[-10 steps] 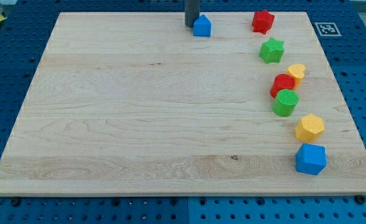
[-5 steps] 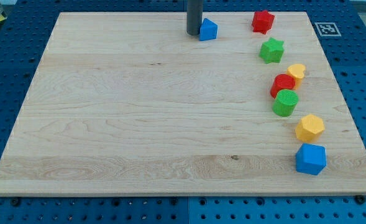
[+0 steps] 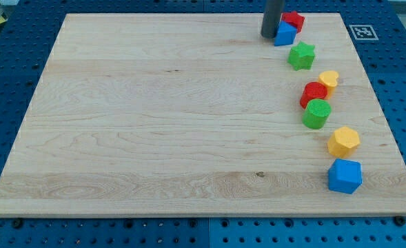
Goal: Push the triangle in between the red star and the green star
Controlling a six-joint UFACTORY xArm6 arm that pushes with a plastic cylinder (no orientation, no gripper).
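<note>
A: Where is the rod?

B: There are no jaws to spread or close, only a dark rod. My tip (image 3: 270, 36) sits near the view's top of the wooden board (image 3: 154, 138), touching the left side of the blue triangle (image 3: 283, 34). The triangle presses against the red star (image 3: 293, 21), just up and to the right of the tip. The green star (image 3: 301, 56) lies apart, down and to the right.

A: How should the push go?

B: I judge it should angle toward the view's bottom right, easing the triangle off the red star into the gap.

A: What is on the board?

B: Eight blocks: two blue, two red, two green, two yellow.
</note>
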